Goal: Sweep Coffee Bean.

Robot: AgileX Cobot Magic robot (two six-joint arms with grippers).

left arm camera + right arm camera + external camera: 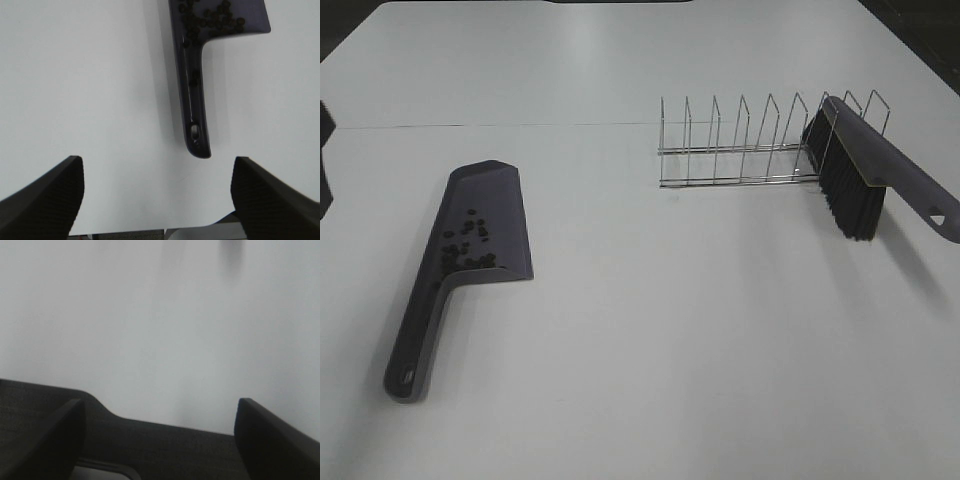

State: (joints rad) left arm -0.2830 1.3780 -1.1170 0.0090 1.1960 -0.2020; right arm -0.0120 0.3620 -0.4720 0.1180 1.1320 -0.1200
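The purple dustpan [488, 192] lies flat on the white table at the left, its handle [415, 340] pointing to the front edge. The coffee beans [468, 245] sit in a loose cluster inside the pan near the handle end. In the left wrist view the beans [207, 20] show in the pan, with a few in the handle's groove [194, 77]. My left gripper [157, 200] is open and empty, back from the handle's tip [196, 140]. My right gripper [160, 440] is open and empty over bare table. Only a part of my left gripper shows at the left edge of the exterior high view.
A brush [885, 165] with black bristles [850, 200] leans on the right end of a wire rack [740, 150] at the back right. A dark band [150, 445] crosses the right wrist view below the white surface.
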